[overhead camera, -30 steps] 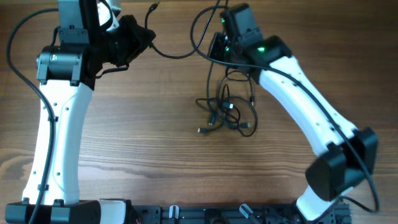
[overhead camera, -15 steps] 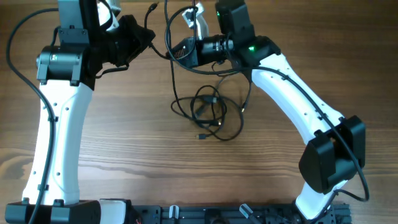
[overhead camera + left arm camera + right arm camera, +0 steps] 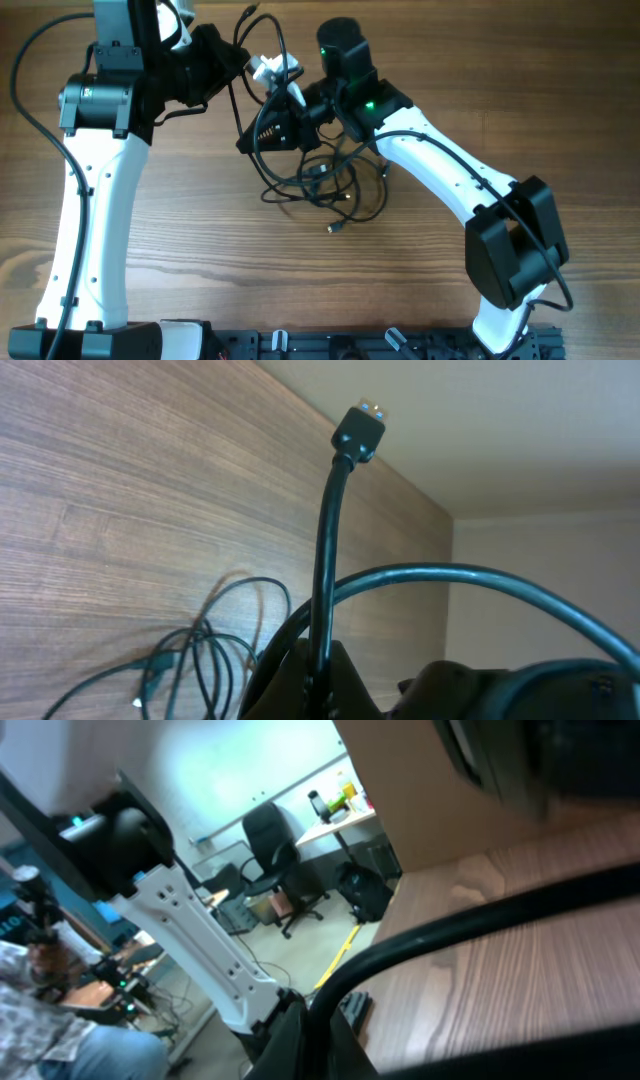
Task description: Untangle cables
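- Pinching one cable end, the left gripper (image 3: pixel 222 62) is clamped narrow on it. In its wrist view the cord is rising straight from between the fingers (image 3: pixel 300 685) to a plug (image 3: pixel 360 430) standing free above.
- The right gripper (image 3: pixel 255 135) is sitting just beside the left gripper and tipped over sideways. It is closed on a strand too, and in its own wrist view a black cord is running out from between its fingers.
- The cables (image 3: pixel 325 190) are lying in knotted loops on the table (image 3: pixel 200 250), just below the right gripper and toward the robot's side. Several strands are climbing from the heap up to that gripper. A loose plug (image 3: pixel 333 228) is resting at the heap's edge farthest from the right gripper.
- The knot is probably not opening yet: the loops near the right gripper are crossing each other closely.
- Risks, as I am judging them:
  - With the two grippers this near each other, pulling apart while the loops are crossed could cinch the knot tighter.
  - A strand is looping around the right gripper's body, so turning or lifting it could wind cable around the wrist.
  - The short grip below the upright plug could be slipping out under a hard tug.
  - Lifting could be dragging the whole heap along, not freeing one cord.
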`<state>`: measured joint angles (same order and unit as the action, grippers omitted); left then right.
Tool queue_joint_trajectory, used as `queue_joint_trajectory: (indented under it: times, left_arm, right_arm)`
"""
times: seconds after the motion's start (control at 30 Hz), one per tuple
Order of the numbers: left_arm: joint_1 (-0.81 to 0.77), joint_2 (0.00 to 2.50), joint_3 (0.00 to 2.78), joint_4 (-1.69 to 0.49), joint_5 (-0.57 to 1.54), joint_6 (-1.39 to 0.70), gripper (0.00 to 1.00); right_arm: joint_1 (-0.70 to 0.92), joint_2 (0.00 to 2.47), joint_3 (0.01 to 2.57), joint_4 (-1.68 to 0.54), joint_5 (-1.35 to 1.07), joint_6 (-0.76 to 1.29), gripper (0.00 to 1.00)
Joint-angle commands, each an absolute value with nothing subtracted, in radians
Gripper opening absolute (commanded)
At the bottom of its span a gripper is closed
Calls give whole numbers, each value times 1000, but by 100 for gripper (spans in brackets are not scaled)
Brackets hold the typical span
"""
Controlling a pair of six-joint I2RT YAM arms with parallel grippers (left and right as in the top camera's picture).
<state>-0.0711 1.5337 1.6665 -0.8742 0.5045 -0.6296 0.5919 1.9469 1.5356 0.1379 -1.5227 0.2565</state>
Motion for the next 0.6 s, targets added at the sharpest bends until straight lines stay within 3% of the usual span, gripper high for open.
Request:
queue_joint_trajectory:
  times: [0.0, 0.1, 0.23, 0.37, 0.5, 0.53, 0.57]
  left_arm:
    - [-74, 1543, 1668, -875, 492, -609, 4]
    - [-74, 1543, 1668, -874, 485, -609, 4]
    - [-74, 1543, 1668, -864, 477, -609, 4]
    - [-74, 1544, 1668, -885, 368, -610, 4]
    - [-74, 1557, 1668, -1008, 67, -754, 4]
    - [-74, 1564, 1668, -1028, 51, -760, 25]
    - [-74, 1576, 1668, -1039, 58, -760, 53]
  right_arm:
    - [542, 1947, 1550, 216, -1491, 534, 4]
    - [502, 1947, 1550, -29, -1312, 429, 4]
    - [498, 1947, 1550, -455, -804, 244, 4]
    - [493, 1946, 1551, -564, -572, 257, 4]
    - [493, 1919, 1596, -644, -424, 299, 4]
    - [493, 1894, 1620, -666, -385, 297, 4]
    - [493, 1859, 1637, -676, -358, 289, 5]
